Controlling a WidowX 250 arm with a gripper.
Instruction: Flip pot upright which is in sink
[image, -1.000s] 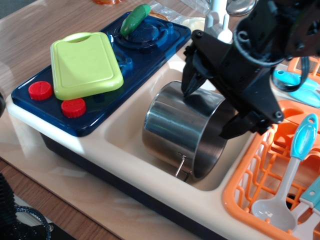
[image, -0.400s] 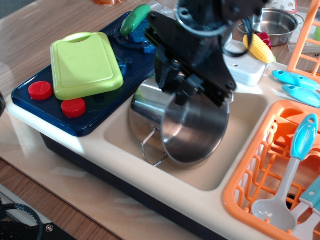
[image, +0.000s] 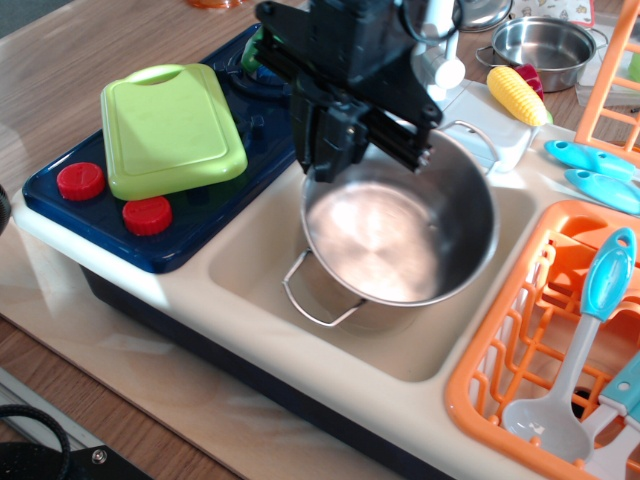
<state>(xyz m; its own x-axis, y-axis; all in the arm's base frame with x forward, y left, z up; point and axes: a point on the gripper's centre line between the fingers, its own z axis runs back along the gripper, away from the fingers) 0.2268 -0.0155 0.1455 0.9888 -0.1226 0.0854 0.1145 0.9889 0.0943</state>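
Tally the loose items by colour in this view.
Steel: 2, large shiny steel pot in the cream sink, small steel pot
Red round knobs: 2
Lime green cutting board: 1
Yellow toy corn: 1
Total of these: 6, with more items in view

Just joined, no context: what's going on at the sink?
The arm's pincer is at the far-left rim of the pot, apparently gripping it, though the fingertips are hidden. The pot sits in the sink with its mouth facing up, tipped slightly toward the camera, inside empty. Green cutting board rests on the blue stovetop; orange dish rack holds utensils.
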